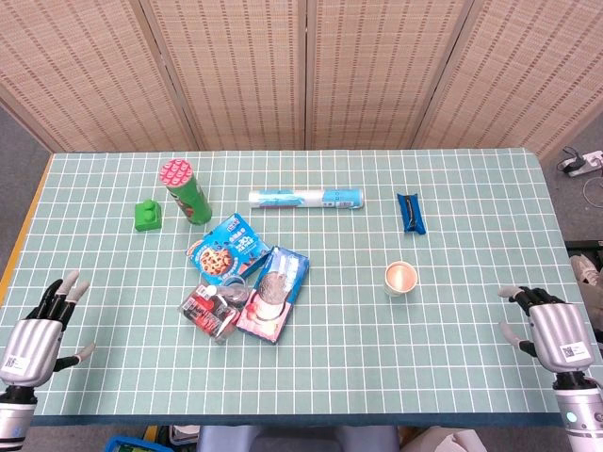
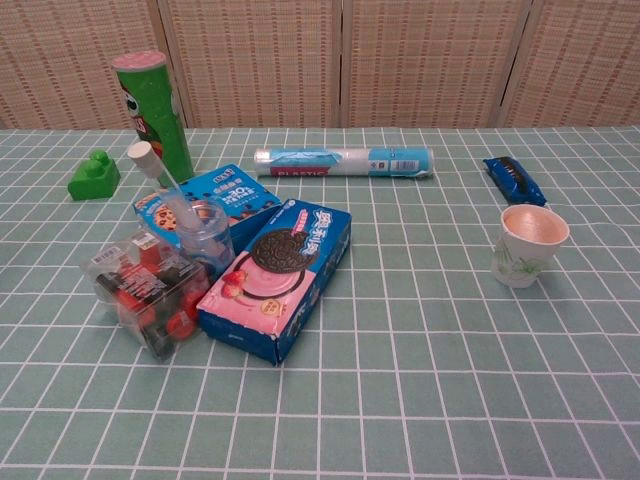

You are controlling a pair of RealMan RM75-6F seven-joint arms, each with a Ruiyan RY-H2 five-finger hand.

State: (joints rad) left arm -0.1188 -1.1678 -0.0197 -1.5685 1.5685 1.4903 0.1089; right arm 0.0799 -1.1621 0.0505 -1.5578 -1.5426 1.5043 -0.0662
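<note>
A paper cup (image 1: 400, 279) stands upright and open-topped on the bench (image 1: 452, 377), right of centre and nearest the right hand (image 1: 551, 330). It looks light and easily crushed, so a grip would best be gentle, around the sides, keeping it level. It is pale with a peach-coloured inside and a faint green print.

The right hand lies at the near right edge, fingers spread, holding nothing. The left hand (image 1: 38, 330) lies at the near left edge, also spread and empty.

Left of the cup is a cluster of a biscuit box (image 1: 273, 294), a clear tub (image 1: 212, 309) and a blue bag (image 1: 226, 250). Further back are a green can (image 1: 187, 191), a green block (image 1: 147, 216), a roll (image 1: 306, 199) and a blue packet (image 1: 411, 213).
</note>
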